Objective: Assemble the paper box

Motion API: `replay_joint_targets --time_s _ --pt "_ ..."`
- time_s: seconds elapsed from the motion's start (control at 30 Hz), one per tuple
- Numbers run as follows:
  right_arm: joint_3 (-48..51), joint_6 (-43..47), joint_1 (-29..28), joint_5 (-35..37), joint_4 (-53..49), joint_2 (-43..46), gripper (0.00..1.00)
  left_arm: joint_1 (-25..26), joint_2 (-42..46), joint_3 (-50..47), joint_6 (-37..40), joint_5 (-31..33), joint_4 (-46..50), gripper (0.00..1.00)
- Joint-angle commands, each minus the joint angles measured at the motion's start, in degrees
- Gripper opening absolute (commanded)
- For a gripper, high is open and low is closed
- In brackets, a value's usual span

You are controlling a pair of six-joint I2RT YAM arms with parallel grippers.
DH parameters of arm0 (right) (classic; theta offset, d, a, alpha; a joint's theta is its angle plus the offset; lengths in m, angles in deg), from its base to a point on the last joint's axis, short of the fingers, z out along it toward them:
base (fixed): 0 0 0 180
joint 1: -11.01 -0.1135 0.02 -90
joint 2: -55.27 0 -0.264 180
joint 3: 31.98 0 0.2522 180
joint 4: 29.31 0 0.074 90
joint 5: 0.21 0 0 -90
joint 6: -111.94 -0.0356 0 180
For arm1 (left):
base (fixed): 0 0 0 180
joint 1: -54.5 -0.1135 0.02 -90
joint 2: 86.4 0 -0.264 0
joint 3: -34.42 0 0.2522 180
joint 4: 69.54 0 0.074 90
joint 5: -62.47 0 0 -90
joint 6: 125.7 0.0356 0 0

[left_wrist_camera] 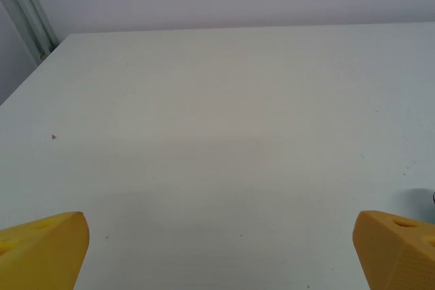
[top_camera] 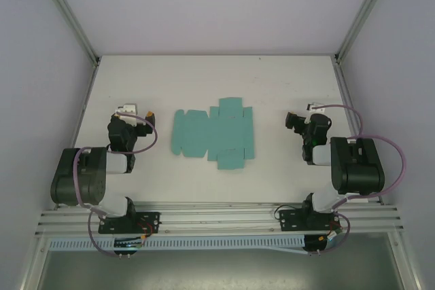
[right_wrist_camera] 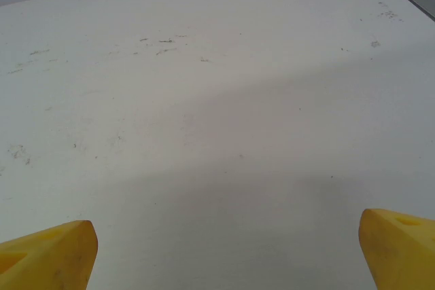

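The paper box point(top_camera: 212, 133) lies flat and unfolded in the middle of the white table point(top_camera: 204, 79), a teal-green die-cut sheet with flaps at its far and near edges. My left gripper point(top_camera: 138, 111) rests left of the sheet, apart from it. In the left wrist view that gripper point(left_wrist_camera: 221, 236) is open, its yellow fingertips point(left_wrist_camera: 44, 249) wide apart over bare table. To the right of the sheet, also apart from it, sits my right gripper point(top_camera: 304, 115). The right wrist view shows it point(right_wrist_camera: 228, 236) open as well, nothing between its yellow fingertips point(right_wrist_camera: 401, 246).
Pale walls enclose the table on the left, right and far sides, with metal posts point(top_camera: 68, 11) at the far corners. An aluminium rail point(top_camera: 217, 219) carrying both arm bases runs along the near edge. Faint scuff marks point(right_wrist_camera: 160, 42) dot the tabletop.
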Motion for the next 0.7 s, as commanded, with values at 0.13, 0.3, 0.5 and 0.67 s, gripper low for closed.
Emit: replay_joint_targets --time_s 0.13,0.3,0.5,0.67 --pt "-0.99 -0.52 -0.03 0.82 2.50 0.54 0.99 -0.33 -0.05 0.48 -0.33 -0.80 -1.75 0.99" --pt "-1.06 -0.55 -0.04 0.74 2.30 0.57 0.99 -0.28 -0.13 1.19 0.71 -3.69 -0.65 0.99" --pt "-1.05 -0.64 -0.04 0.74 2.33 0.49 0.99 -0.29 -0.10 1.09 0.71 -3.76 -0.76 0.99" --pt "-1.03 -0.55 -0.02 0.74 2.32 0.58 0.99 -0.33 -0.06 1.10 0.67 -3.77 -0.75 0.99"
